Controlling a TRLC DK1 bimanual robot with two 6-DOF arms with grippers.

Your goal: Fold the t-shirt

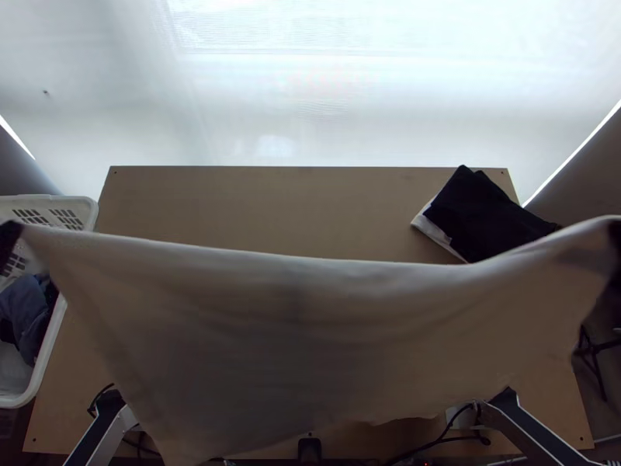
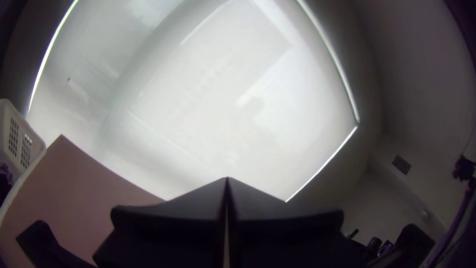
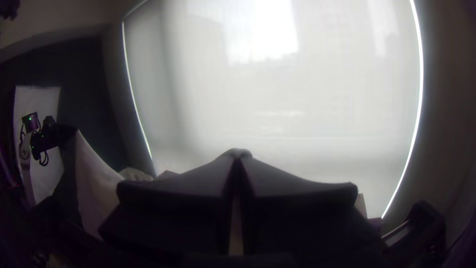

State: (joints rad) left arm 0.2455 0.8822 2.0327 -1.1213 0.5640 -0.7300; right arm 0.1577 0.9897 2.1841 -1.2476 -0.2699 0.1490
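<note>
Above the bench [image 1: 256, 202], the pale t-shirt [image 1: 310, 334] hangs stretched, hiding much of it, its ends pinched by left hand [image 1: 9, 234] and right hand [image 1: 615, 234], both cut off.

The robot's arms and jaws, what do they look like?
The left arm and right arm are pale with black parts, and black cables curl near their bases. The jaws are wide, flat and black. Tiny green lights glow on the left wrist.
</note>
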